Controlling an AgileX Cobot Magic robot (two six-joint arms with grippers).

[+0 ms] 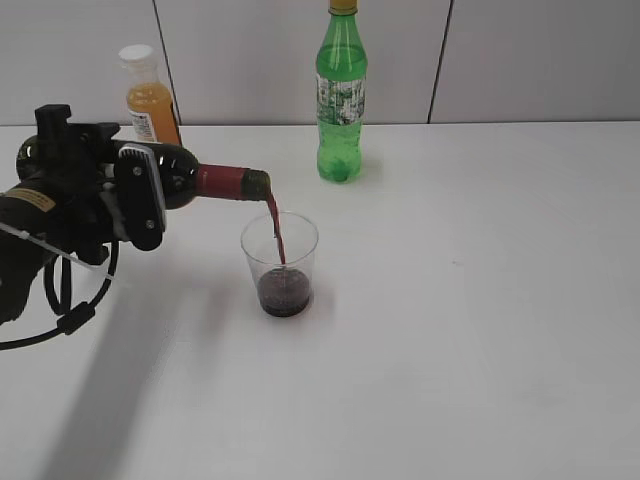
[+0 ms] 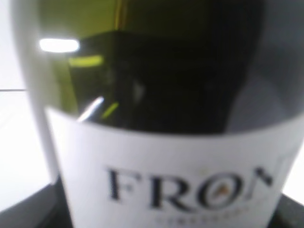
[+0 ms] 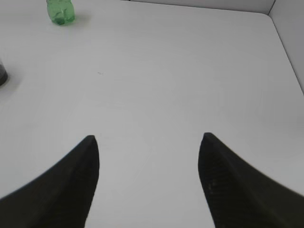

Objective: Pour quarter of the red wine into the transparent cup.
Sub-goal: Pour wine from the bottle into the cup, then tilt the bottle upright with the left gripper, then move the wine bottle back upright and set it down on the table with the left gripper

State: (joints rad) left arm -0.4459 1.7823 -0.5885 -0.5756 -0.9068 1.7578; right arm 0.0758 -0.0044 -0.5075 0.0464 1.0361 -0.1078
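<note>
My left gripper [image 1: 140,195] is shut on the dark wine bottle [image 1: 215,181] and holds it tipped almost level, mouth to the right, above the transparent cup [image 1: 280,262]. A thin stream of red wine [image 1: 276,228] runs from the mouth into the cup, where a dark red pool [image 1: 284,296] fills the bottom. In the left wrist view the bottle's dark glass and white label [image 2: 175,175] fill the frame and hide the jaws. My right gripper [image 3: 148,138] is open and empty over bare table; it is out of the exterior view. The cup's base shows at the right wrist view's left edge [image 3: 2,76].
A tall green soda bottle [image 1: 342,95] stands at the back centre, also in the right wrist view [image 3: 60,11]. An orange juice bottle with a white cap [image 1: 151,97] stands at the back left, behind my left arm. The white table [image 1: 480,330] stretches to the right.
</note>
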